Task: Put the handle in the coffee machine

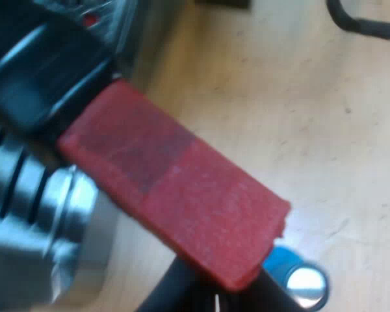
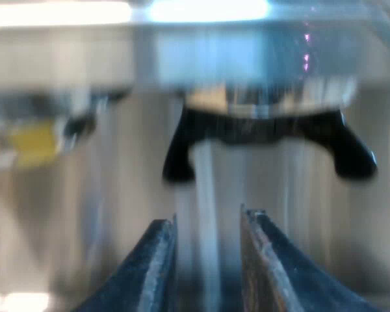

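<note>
The holder's red handle end (image 1: 175, 195) lies right under the camera, and its dark handle (image 1: 39, 78) runs away toward the espresso machine's metal front (image 1: 45, 227). My left gripper (image 1: 221, 296) is shut on the red end, with a dark finger (image 1: 175, 286) showing at its tip. My right gripper (image 2: 208, 218) stands open with nothing between its fingers. It faces the machine's front (image 2: 84, 195), just below a black part with two downward lugs (image 2: 266, 136) under the round brew head.
A blue tamper (image 1: 299, 279) with a shiny top stands on the wooden table (image 1: 299, 117) close to the red end. A metal ledge (image 2: 195, 58) crosses above the brew head, and a yellow patch (image 2: 32, 143) shows beside it.
</note>
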Controlling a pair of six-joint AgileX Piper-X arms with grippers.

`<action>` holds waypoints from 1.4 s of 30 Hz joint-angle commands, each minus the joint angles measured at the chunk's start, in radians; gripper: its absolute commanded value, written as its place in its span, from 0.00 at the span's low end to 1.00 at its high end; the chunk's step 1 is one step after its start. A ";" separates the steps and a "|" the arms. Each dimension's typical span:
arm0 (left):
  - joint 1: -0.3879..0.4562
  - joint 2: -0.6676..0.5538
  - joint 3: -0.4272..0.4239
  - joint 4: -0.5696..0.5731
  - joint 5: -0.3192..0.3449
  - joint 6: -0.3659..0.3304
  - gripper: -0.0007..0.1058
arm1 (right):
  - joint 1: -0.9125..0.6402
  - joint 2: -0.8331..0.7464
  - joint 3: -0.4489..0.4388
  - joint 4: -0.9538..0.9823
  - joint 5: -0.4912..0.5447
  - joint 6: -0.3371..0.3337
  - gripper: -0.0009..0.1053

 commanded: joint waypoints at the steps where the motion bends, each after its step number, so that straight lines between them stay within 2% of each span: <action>1: -0.077 -0.012 -0.007 -0.016 0.076 0.009 0.01 | 0.043 -0.055 0.048 0.090 0.008 0.069 0.27; 5: -0.150 -0.012 -0.007 -0.017 0.045 0.009 0.01 | 0.094 -0.134 0.117 0.177 0.036 0.072 0.27; 11: -0.186 -0.012 -0.012 -0.034 0.031 0.004 0.01 | 0.135 -0.298 0.215 0.282 0.032 0.099 0.27; 13: -0.186 -0.012 -0.012 -0.056 0.031 -0.019 0.01 | 0.144 -0.362 0.235 0.331 0.017 0.117 0.27; 14: -0.186 -0.012 -0.015 -0.103 0.031 -0.069 0.01 | 0.147 -0.398 0.241 0.369 0.007 0.131 0.27; 15: -0.186 -0.012 -0.018 -0.115 0.031 -0.084 0.01 | 0.152 -0.427 0.241 0.416 -0.007 0.138 0.27; 18: -0.200 -0.012 -0.024 -0.162 0.031 -0.106 0.01 | 0.158 -0.527 0.241 0.543 -0.120 0.187 0.27; 20: -0.211 -0.012 -0.024 -0.175 0.031 -0.110 0.01 | 0.157 -0.605 0.241 0.685 -0.206 0.284 0.27; 21: -0.215 -0.012 -0.024 -0.179 0.028 -0.113 0.01 | 0.157 -0.625 0.241 0.710 -0.216 0.302 0.27; 22: -0.239 -0.012 -0.024 -0.201 0.022 -0.152 0.01 | 0.157 -0.666 0.241 0.784 -0.251 0.342 0.27; 25: -0.271 -0.012 -0.024 -0.236 0.022 -0.178 0.01 | 0.157 -0.754 0.241 0.946 -0.355 0.383 0.27; 29: -0.299 -0.012 -0.024 -0.310 -0.008 -0.271 0.01 | 0.157 -0.851 0.230 1.072 -0.444 0.383 0.27; 33: -0.300 -0.012 -0.024 -0.361 -0.062 -0.345 0.01 | 0.157 -0.887 0.214 1.115 -0.449 0.383 0.27; 35: -0.300 -0.012 -0.024 -0.402 -0.132 -0.442 0.01 | 0.157 -0.910 0.177 1.174 -0.449 0.383 0.27; 36: -0.300 -0.012 -0.024 -0.411 -0.139 -0.455 0.01 | 0.157 -0.911 0.174 1.178 -0.449 0.383 0.27; 38: -0.300 -0.012 -0.024 -0.461 -0.191 -0.568 0.01 | 0.157 -0.911 0.161 1.182 -0.449 0.383 0.27; 42: -0.300 -0.012 -0.024 -0.502 -0.248 -0.723 0.01 | 0.157 -0.911 0.157 1.182 -0.449 0.383 0.27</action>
